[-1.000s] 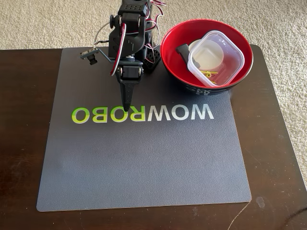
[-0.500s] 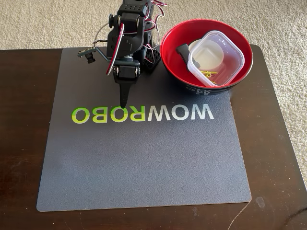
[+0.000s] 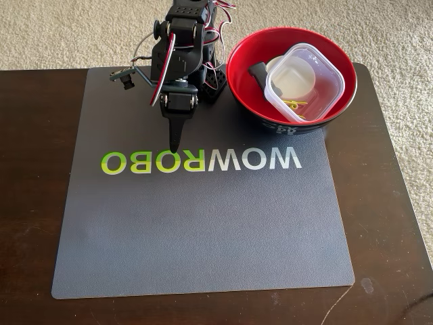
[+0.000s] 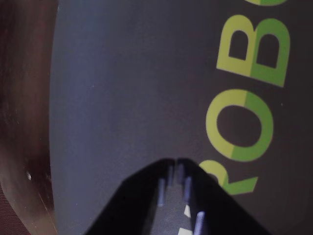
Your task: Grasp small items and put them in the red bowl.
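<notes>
The red bowl stands at the mat's far right corner in the fixed view. Inside it lie a clear square plastic container with yellow-green paper clips in it, a small white round dish under the container, and a black bone-shaped piece at the left. My gripper hangs left of the bowl, pointing down at the mat above the green lettering, fingers together and empty. In the wrist view the gripper shows its two tips touching over bare mat.
A grey mat with WOWROBO lettering covers most of the dark wooden table. The arm's base stands at the mat's far edge. Beige carpet lies around the table.
The gripper has drawn back slightly toward the arm's base and shifted a little left compared with one second ago. The bowl's contents have not moved.
</notes>
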